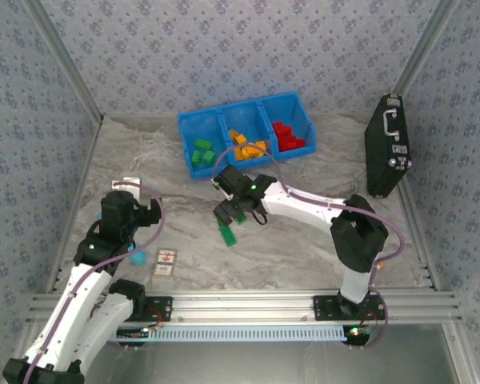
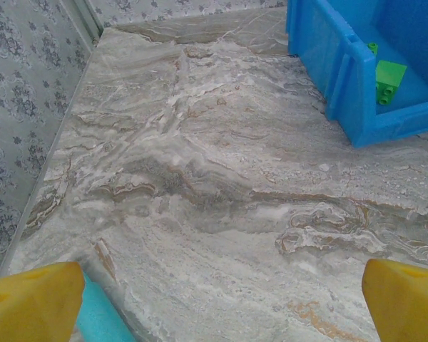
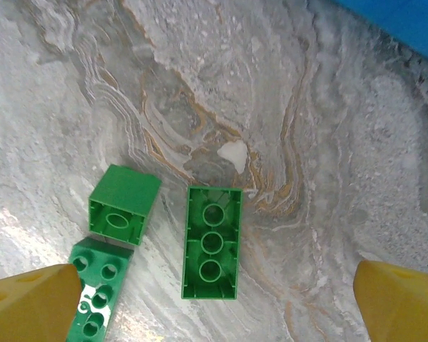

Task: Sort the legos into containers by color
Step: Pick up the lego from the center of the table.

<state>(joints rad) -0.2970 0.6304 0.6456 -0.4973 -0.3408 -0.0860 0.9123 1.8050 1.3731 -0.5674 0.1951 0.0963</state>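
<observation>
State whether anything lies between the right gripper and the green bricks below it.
Nothing visible does. The right gripper is open above three green bricks, with only bare table around them.

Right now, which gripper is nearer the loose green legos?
Right. The right gripper hangs just over the green legos; the left gripper sits well off to their left.

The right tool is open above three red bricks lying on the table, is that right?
No. The three bricks under the open right tool are green, not red; the right wrist view shows them lying on the table.
</observation>
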